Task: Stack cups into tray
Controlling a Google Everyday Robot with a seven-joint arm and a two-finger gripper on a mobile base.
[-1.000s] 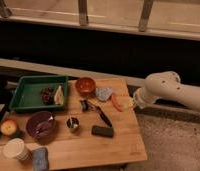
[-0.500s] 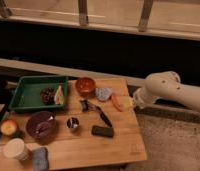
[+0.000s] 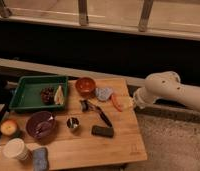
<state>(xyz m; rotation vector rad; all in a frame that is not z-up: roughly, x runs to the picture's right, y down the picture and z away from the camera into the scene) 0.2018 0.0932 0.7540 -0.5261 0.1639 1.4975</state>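
Note:
The small shiny metal cup (image 3: 72, 123) stands upright near the middle of the wooden table, just right of the purple bowl (image 3: 41, 124). At the front left corner stands the cream-white paper cup (image 3: 15, 148). The green tray (image 3: 22, 101) lies at the back left, with a dark lumpy item and a pale yellow piece inside it. My white arm reaches in from the right. Its gripper (image 3: 135, 101) hangs by the table's right edge beside an orange item (image 3: 118, 102), far from both cups and the tray.
A reddish-brown bowl (image 3: 85, 86) sits right of the tray. A bluish cloth (image 3: 103, 93), a black-handled tool (image 3: 100, 116) and a dark block (image 3: 102, 131) lie mid-table. An apple (image 3: 9, 127) and a blue sponge (image 3: 40, 157) are at the front left. A dark wall and railing lie behind.

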